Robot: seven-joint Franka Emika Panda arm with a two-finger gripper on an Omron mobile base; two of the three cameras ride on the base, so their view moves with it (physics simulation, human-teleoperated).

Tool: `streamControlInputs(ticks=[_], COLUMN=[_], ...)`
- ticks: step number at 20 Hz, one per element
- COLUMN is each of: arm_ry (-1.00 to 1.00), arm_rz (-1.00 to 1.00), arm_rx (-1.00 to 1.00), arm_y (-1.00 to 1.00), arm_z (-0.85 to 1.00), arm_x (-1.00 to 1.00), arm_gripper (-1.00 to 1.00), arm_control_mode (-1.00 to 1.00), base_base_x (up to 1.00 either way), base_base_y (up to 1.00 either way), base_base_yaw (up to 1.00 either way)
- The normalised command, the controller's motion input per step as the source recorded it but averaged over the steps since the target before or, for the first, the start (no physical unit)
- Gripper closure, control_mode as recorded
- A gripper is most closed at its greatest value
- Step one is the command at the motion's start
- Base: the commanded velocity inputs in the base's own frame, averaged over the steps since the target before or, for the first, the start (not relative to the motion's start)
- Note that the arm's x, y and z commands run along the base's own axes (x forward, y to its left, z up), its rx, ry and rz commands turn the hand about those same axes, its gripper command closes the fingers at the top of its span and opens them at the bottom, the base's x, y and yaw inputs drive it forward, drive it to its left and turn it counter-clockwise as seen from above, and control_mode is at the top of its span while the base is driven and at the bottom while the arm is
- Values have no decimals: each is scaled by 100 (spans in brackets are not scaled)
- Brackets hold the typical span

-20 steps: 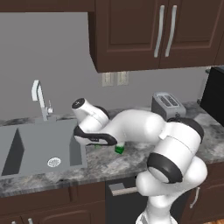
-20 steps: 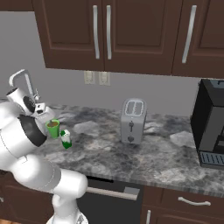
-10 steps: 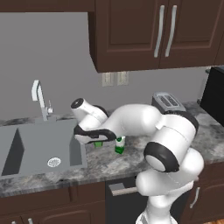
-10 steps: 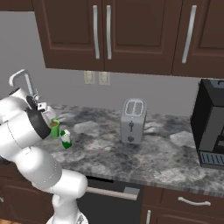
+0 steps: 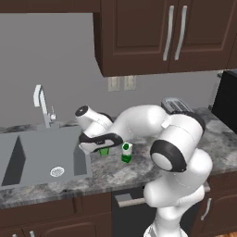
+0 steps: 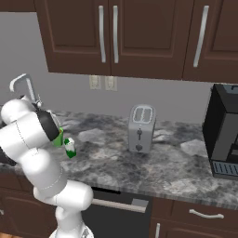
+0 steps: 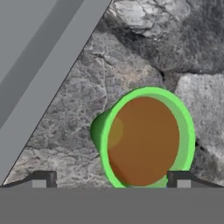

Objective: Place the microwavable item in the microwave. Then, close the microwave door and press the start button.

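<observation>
The green cup (image 7: 144, 138) stands upright on the bench (image 7: 78, 113), mouth up, taper downward. The tool (image 7: 111, 178) hangs spread wide, unclenched, at 6 o'clock

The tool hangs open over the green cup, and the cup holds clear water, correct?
Not quite: the green cup holds brown liquid, not clear water, as the hand view shows. The tool does hang open over it.

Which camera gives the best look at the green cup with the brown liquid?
The hand view: the green cup is seen from above, rim and brown liquid plain. In the left base view the hand covers most of it; in the right base view a green sliver shows beside the arm.
</observation>
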Motion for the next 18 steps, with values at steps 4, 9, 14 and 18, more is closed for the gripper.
streamControlInputs(ticks=[4, 9, 14, 18], arm_ry=[4, 5, 7, 6], arm_rz=[6, 5, 5, 4], arm_rx=[0, -1, -1, -1], arm_y=[7, 13, 12, 9], arm_z=[-15, -15, -16, -16], arm_x=[16, 14, 16, 6], arm_gripper=[-100, -100, -100, -100], arm_control_mode=[-100, -100, -100, -100], base_base_x=[0, 0, 0, 0], base_base_y=[0, 0, 0, 0], base_base_yaw=[0, 0, 0, 0])
